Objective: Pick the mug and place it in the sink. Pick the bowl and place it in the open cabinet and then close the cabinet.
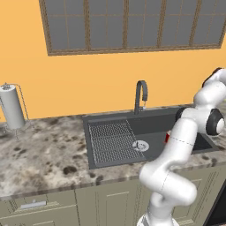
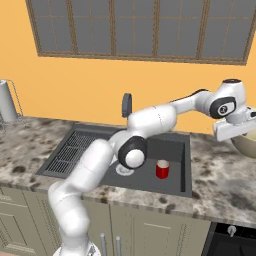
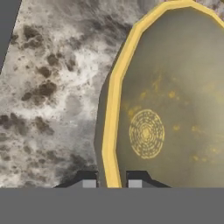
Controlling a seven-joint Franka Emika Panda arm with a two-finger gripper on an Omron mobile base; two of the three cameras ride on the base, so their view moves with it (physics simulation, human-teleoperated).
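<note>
The hand view shows the gripper [image 3: 112,183] pinching the bowl's [image 3: 175,109] yellow rim, one finger on each side. The right base view shows the mug [image 2: 162,169] upright in the sink [image 2: 150,185]. Speckled stone counter [image 2: 220,180], orange wall.

1. An orange wall [image 1: 88,84] is backing the speckled stone counter [image 1: 44,154].
2. A brown-framed window [image 1: 132,24] is spanning the wall above.
3. A paper towel roll [image 1: 12,106] is standing upright on the counter.
4. Grey-beige base cupboards [image 1: 88,205] are sitting below.
</note>
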